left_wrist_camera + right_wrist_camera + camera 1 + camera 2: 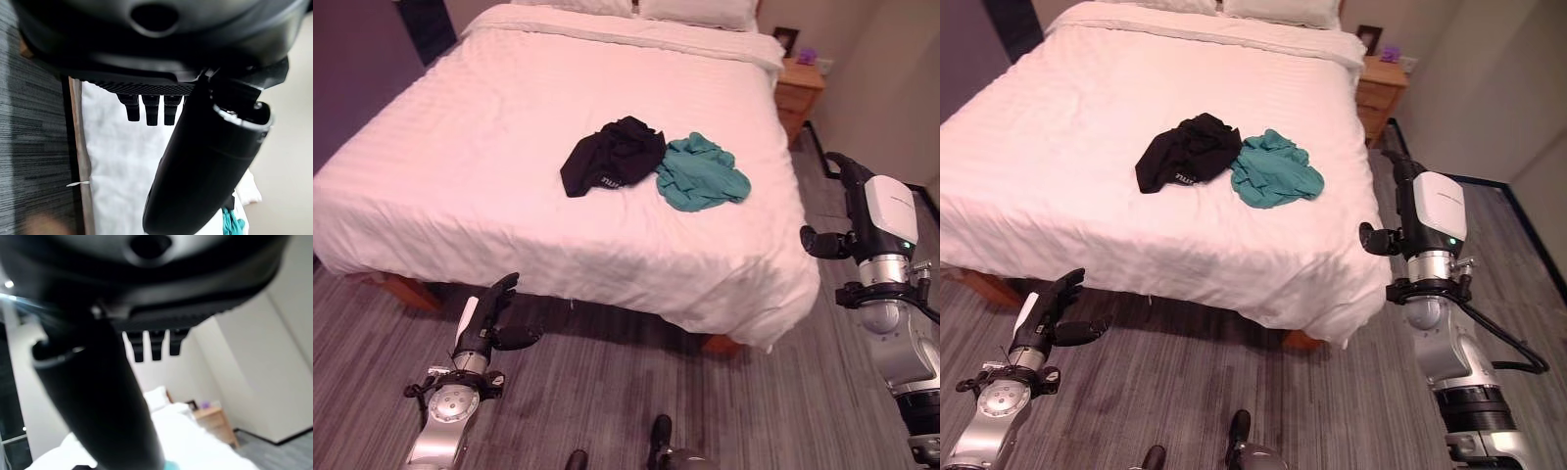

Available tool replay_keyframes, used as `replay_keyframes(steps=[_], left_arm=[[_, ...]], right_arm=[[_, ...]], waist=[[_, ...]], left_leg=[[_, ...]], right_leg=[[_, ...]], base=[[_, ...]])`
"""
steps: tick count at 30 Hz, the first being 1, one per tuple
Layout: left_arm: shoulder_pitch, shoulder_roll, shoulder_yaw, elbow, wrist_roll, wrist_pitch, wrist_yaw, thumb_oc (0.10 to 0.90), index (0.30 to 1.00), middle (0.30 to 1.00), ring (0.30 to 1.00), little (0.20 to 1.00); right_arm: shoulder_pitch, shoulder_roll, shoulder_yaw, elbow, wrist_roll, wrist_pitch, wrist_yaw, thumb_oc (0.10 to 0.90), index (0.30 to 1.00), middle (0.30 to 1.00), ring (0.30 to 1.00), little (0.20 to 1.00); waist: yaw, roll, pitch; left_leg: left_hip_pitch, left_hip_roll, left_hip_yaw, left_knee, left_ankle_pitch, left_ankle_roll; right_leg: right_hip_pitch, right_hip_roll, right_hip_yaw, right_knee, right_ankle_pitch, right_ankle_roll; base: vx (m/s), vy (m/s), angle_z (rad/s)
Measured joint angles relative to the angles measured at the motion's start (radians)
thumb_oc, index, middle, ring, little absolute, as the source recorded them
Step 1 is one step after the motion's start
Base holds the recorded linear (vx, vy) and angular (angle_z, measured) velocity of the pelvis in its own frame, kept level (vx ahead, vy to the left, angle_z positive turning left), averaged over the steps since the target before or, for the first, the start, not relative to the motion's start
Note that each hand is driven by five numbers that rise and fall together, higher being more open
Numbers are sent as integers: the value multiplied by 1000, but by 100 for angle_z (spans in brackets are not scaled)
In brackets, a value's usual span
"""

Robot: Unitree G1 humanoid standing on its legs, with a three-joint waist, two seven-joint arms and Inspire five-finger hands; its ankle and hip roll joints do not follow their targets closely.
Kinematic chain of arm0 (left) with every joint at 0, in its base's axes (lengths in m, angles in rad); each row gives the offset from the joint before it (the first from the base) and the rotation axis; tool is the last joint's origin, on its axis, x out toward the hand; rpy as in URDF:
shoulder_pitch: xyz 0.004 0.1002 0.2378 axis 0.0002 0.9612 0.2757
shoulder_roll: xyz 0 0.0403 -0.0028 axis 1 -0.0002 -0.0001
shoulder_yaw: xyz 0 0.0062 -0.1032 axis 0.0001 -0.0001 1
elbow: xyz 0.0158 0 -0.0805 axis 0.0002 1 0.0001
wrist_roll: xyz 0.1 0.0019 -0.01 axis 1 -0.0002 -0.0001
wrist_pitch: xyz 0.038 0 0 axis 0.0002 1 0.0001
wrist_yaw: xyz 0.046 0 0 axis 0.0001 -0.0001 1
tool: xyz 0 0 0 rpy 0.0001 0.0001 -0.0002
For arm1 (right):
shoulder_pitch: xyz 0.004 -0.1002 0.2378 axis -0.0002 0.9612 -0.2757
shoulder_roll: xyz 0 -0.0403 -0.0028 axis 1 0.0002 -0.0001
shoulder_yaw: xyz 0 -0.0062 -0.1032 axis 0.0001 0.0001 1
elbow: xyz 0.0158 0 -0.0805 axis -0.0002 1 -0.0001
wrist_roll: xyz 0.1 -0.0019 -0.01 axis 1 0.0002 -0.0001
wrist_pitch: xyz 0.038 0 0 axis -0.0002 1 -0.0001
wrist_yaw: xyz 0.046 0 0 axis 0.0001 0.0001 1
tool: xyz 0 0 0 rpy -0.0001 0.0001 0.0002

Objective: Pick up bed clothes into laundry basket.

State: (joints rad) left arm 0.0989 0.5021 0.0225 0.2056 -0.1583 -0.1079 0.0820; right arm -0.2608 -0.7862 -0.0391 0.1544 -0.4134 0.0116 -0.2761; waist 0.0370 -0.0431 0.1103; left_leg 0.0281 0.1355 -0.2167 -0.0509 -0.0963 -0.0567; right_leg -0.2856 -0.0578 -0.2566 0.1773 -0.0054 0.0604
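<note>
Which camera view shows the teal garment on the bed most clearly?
The right eye view: the teal garment lies whole and crumpled on the bed, touching the black garment. The left eye view shows it equally whole. The left wrist view catches just a teal scrap; the right wrist view a sliver.

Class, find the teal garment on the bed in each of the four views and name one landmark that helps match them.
Left eye view: teal garment, right of centre on the bed.
Right eye view: near centre.
Left wrist view: a teal scrap at the bottom edge.
Right wrist view: a teal sliver at the bottom edge.
Landmark: the black garment touching its left side.
</note>
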Motion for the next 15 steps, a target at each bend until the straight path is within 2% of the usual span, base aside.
replay_keyframes(steps=[1, 2, 3, 4, 5, 7, 9, 10, 12, 13, 14, 15], left_arm=[[10, -2, -1, -3, 0, 1, -4, 800, 900, 900, 900, 900], [23, -7, -1, -11, 0, 0, -5, 800, 900, 900, 900, 900], [20, -5, -2, -7, -3, 0, -5, 800, 900, 900, 900, 900], [12, -5, 4, 2, -10, 0, 0, 800, 900, 900, 900, 900], [15, -6, 9, 13, -18, 0, 8, 800, 900, 900, 900, 900], [25, -12, 9, 17, -19, 1, 11, 800, 900, 900, 900, 900], [29, -16, 9, 11, -19, 0, 10, 800, 900, 900, 900, 900], [32, -16, 9, 12, -18, 0, 9, 800, 900, 900, 900, 900], [43, -21, 8, 12, -19, 0, 8, 800, 900, 900, 900, 900], [46, -21, 8, 26, -18, -1, 6, 800, 900, 900, 900, 900], [45, -32, 8, 34, -19, 0, 7, 800, 900, 900, 900, 900], [48, -48, 7, 38, -19, 0, 4, 800, 900, 900, 900, 900]], right_arm=[[-1, -13, 2, 1, 2, 3, 9, 800, 900, 900, 900, 900], [-1, -39, 6, 0, 3, 3, 15, 800, 900, 900, 900, 900], [-9, -55, 10, 13, 4, 1, 7, 800, 900, 900, 900, 900], [-34, -62, 36, 38, 9, 4, 7, 800, 900, 900, 900, 900], [-54, -76, 71, 44, 12, 7, 15, 800, 900, 900, 900, 900], [-54, -76, 86, 43, 37, 3, 14, 800, 900, 900, 900, 900], [-55, -77, 87, 42, 48, 4, 15, 800, 900, 900, 900, 900], [-55, -76, 90, 42, 51, 3, 17, 800, 900, 900, 900, 900], [-58, -78, 92, 39, 55, 2, 27, 800, 900, 900, 900, 900], [-77, -65, 104, 49, 73, -1, 27, 800, 900, 900, 900, 900], [-95, -73, 129, 59, 80, -1, 32, 800, 900, 900, 900, 900], [-112, -75, 150, 67, 85, -10, 35, 800, 900, 900, 900, 900]], waist=[[-1, 12, -7], [-1, 31, -18], [5, 36, -19], [7, 18, -11], [31, 0, -1], [38, -5, 3], [51, -9, 7], [71, -15, 11], [87, -19, 16], [111, -15, 23], [126, -18, 28], [155, -4, 36]], left_leg=[[5, 15, 37, 28, 33, -22], [25, 38, 62, 32, 53, -59], [21, 37, 76, 55, 77, -77], [-9, 19, 86, 127, 73, -87], [-24, 6, 98, 192, 83, -103], [-25, 6, 129, 189, 80, -114], [-30, 1, 157, 129, 76, -109], [-55, -20, 159, 90, 72, -104], [-74, -41, 155, 43, 90, -94], [-169, -58, 151, 52, 105, -105], [-195, -72, 144, 10, 124, -111], [-269, -64, 148, -1, 169, -131]], right_leg=[[7, 5, -26, 11, -2, -23], [14, 20, -42, 15, -4, -80], [25, 25, -44, 16, -24, -90], [35, 15, -41, 11, -11, -97], [54, 6, -29, 3, -5, -114], [119, 9, -28, -60, -8, -132], [156, 14, -26, -111, 5, -131], [196, 16, -9, -172, 6, -124], [225, 17, 5, -217, 50, -116], [262, 16, 50, -259, 23, -107], [269, 8, 68, -269, 24, -107], [283, -3, 71, -270, 15, -99]], base=[[243, -80, 52], [164, -40, 36], [226, -56, 26], [183, -51, -2], [234, -58, -11], [268, -21, 9], [245, 31, 10], [205, 43, -6], [329, 68, -17], [299, 53, -32], [314, 114, -50], [316, 152, -44]])
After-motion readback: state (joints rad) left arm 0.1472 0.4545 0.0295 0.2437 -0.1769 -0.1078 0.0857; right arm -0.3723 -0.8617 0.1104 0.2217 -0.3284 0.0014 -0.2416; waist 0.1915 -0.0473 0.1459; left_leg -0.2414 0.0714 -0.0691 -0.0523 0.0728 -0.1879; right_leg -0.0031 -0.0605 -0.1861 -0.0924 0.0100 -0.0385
